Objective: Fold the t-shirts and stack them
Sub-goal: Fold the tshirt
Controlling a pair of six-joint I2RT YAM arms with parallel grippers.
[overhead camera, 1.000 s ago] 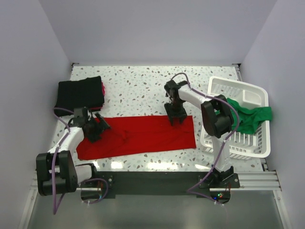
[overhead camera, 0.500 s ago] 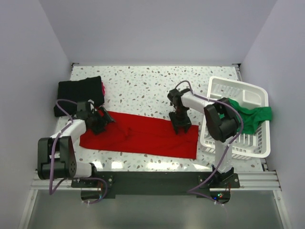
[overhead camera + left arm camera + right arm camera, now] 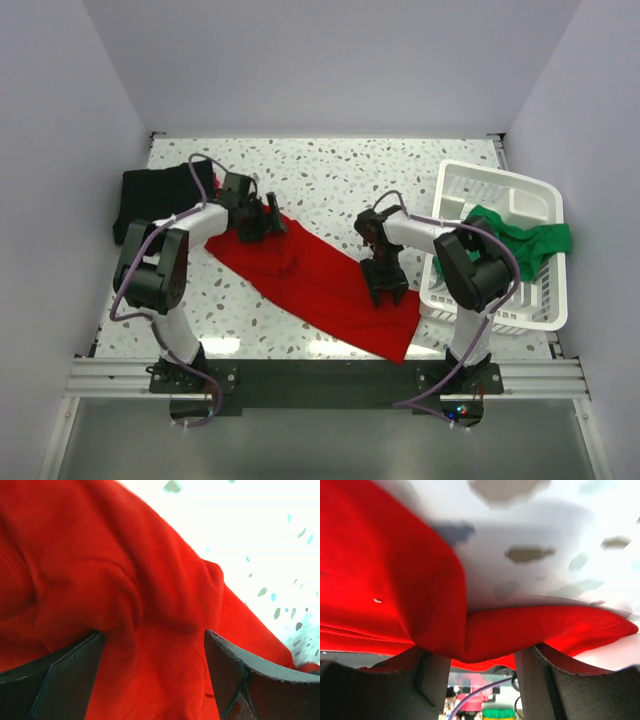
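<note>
Between the fingers of the right gripper, clenched on a lifted fold of the red t-shirt, keep the pinch firm; at the left gripper, with fingers spread wide astride bunched cloth, close before pulling. Draw both ends apart to flatten the shirt lying diagonally across the speckled table, then fold toward the black t-shirt

The bright red cloth t-shirt, earlier a level strip across the speckled tabletop, now lies slanted from far-left to near-right. The left fingers have swung from just in front of the folded black cloth t-shirt to beside it. The right fingers have drawn nearer, beside the white slatted plastic basket.
</note>
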